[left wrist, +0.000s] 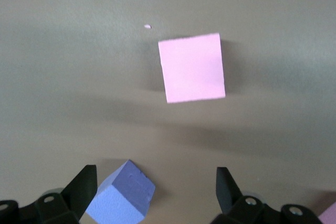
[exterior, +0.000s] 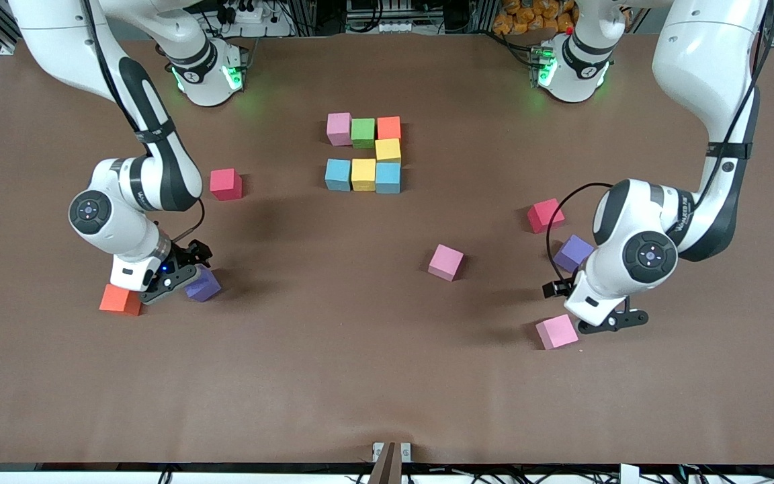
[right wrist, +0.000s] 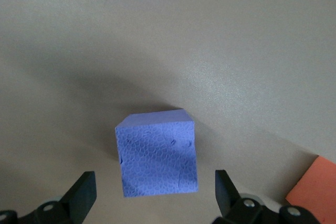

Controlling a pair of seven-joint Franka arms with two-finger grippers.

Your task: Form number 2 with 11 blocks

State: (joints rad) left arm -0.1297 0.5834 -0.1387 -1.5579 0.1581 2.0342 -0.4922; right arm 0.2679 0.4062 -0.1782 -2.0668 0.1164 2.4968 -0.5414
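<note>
We are looking at the number 2 (exterior: 363, 151) lying unfinished in the upper middle of the front view. Seven cubes are touching there: pink, green and orange in the top row, one yellow under the orange, then light blue, yellow and light blue in the row below.

The right gripper (exterior: 182, 269) is hanging low in the lower part of the frame, toward the right arm's end of the table, with its fingers (right wrist: 81, 192) standing apart. It is sitting just over a purple cube (right wrist: 157, 153), which it is not clamping. An orange cube (exterior: 120, 299) is lying just beside it.

The left gripper (exterior: 588, 306) is hovering toward the left arm's end, its fingers (left wrist: 228, 187) also spread wide and holding nothing. A pink cube (exterior: 556, 331) is resting just below it in the frame, and a second purple cube (exterior: 573, 253) just above it. Another pink cube (exterior: 445, 261) is sitting alone near the middle of the frame.

Two red cubes (exterior: 226, 183) (exterior: 545, 215) are lying apart, one toward each end of the table (exterior: 387, 390).
</note>
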